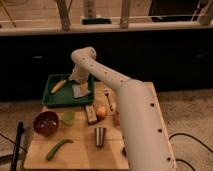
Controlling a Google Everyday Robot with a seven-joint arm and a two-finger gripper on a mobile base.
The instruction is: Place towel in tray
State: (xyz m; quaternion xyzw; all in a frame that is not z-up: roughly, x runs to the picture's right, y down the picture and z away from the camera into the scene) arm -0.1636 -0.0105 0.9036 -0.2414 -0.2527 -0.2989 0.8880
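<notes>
Gripper (79,81) is being held over right side of tray (60,99), directly above towel (80,91); its state cannot be told. Towel is being seen inside tray, right of yellow corn-like object (58,86).

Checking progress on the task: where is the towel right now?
In the camera view, the towel is at the right part of the green tray, directly under the gripper and right of the yellow corn-like object.
</notes>
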